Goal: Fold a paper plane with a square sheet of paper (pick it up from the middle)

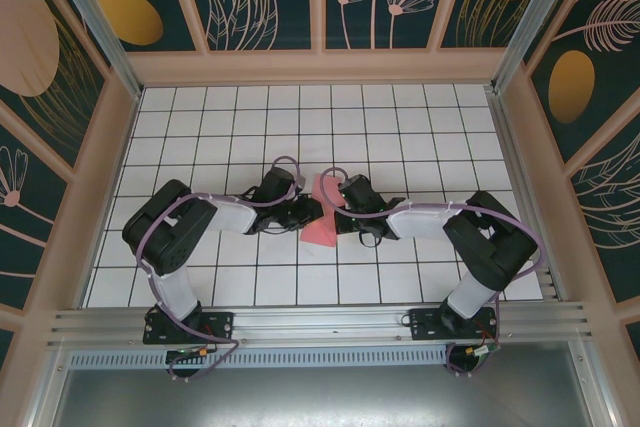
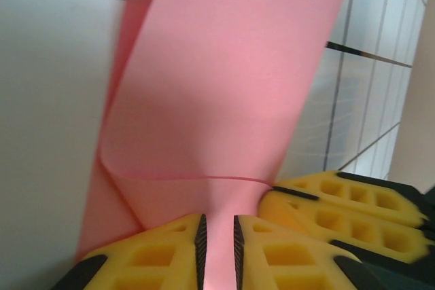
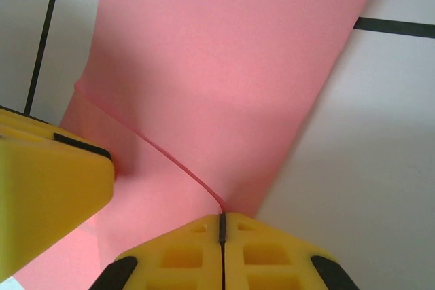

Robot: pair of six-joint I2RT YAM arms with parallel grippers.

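Two end effectors meet mid-surface (image 1: pixel 420 127): your left end effector (image 2: pixel 217 242) stands narrowly parted around the pink paper (image 1: pixel 322 215), your right end effector (image 3: pixel 222 236) pinches its fold, likely steadying the sheet for creasing.

Overhead camera looking down on tiled table (image 1: pixel 400 127), both wrist cameras close on pink paper (image 2: pixel 224 100)

Lighting: bright, even, diffuse from above; no glare on the white tiled table (image 1: pixel 400 127). Shadows: soft, short, beneath both arms at centre frame. Overhead view sharp, straight lines bowing slightly toward edges. Wrist views: pink paper (image 2: pixel 224 86) softly blurred, shaded at lower middle; yellow fingers (image 3: pixel 224 256) near-focus, grid lines smeared.
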